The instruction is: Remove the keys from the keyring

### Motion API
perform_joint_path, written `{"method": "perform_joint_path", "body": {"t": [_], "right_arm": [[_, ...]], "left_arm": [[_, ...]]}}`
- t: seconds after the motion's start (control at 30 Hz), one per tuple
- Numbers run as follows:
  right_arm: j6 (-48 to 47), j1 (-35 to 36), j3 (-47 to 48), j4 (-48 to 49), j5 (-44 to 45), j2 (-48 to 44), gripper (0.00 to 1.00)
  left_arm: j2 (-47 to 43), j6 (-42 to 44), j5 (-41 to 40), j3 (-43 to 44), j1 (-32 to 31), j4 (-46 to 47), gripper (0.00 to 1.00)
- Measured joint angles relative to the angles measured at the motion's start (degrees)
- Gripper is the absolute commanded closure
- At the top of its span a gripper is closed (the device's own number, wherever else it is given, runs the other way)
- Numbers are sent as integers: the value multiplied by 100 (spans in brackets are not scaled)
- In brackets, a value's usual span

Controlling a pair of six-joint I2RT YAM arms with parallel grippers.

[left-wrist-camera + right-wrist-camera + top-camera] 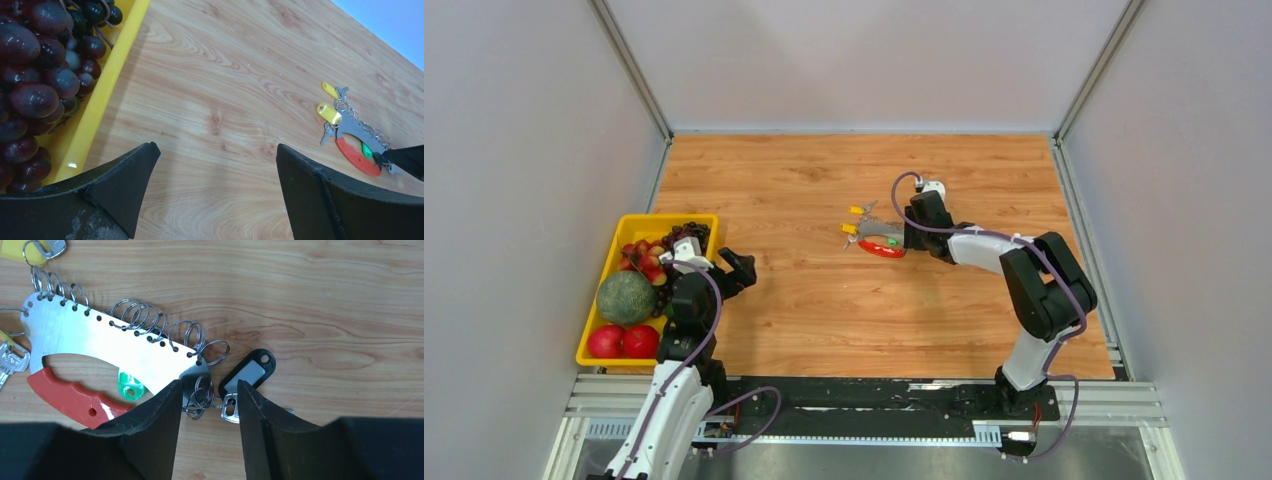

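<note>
Half-closed on the right gripper [208, 386], straddling the end rings of the keyring [110, 340], black-tagged key [247, 374] just beside the right-hand jaw; cannot tell whether biting yet. Probably placed to single out one key. Spread wide on the left gripper [216, 150], well apart, likely ready to brace.

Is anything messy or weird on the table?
Nothing is spilled or broken. The one odd thing is the yellow tray of fruit at the left edge of the table, which has nothing to do with keys. On the keyring, many little wire rings hang empty.
</note>
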Motion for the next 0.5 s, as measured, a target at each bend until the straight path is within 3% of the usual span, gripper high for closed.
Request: {"method": "perform_joint_path", "body": {"t": [0.1,0.33,0.4,0.5], "right_arm": [[-116,76,105,-61,199,92,56],[-319,146,223,-160,393,157,85],[-332,153,234,-157,378,175,98],[-387,173,247,-168,330,175,100]], "left_arm": [[4,2,11,0,0,2,0],[13,13,46,0,0,7,0],[17,13,50,0,0,17,0],[20,13,66,0,0,39,0]]}}
